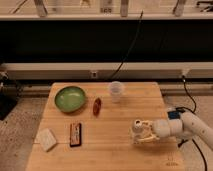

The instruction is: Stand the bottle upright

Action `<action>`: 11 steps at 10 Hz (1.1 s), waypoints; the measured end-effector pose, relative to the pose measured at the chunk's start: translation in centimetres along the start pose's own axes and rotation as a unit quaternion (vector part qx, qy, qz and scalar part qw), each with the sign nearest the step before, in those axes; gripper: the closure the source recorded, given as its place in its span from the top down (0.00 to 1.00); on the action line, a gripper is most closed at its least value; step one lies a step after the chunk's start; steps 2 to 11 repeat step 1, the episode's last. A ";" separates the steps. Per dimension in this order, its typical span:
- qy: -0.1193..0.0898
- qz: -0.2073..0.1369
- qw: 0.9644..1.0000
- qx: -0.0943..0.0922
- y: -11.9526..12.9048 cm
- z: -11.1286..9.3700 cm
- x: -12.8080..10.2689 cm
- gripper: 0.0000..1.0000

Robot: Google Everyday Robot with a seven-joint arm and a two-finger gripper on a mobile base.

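Observation:
The bottle (136, 128), small and white with a yellowish label, is near the right front of the wooden table (115, 157). It looks close to upright, with its base clear of the tabletop. My gripper (142, 132) reaches in from the right and is shut on the bottle, with one finger behind it and one in front. The white arm (182, 127) stretches off past the table's right edge.
A translucent cup (116, 91) stands at the back centre. A red-orange oblong object (97, 106) lies beside a green bowl (70, 98) at the back left. A dark snack bar (75, 134) and a white sponge (47, 139) lie at the front left. Cables hang at the right.

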 end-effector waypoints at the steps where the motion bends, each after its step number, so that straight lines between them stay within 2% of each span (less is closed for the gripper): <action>1: -0.001 0.000 1.000 0.000 0.0 0.1 0.1 0.00; 11: -0.001 0.000 1.000 0.000 0.0 0.1 0.1 0.00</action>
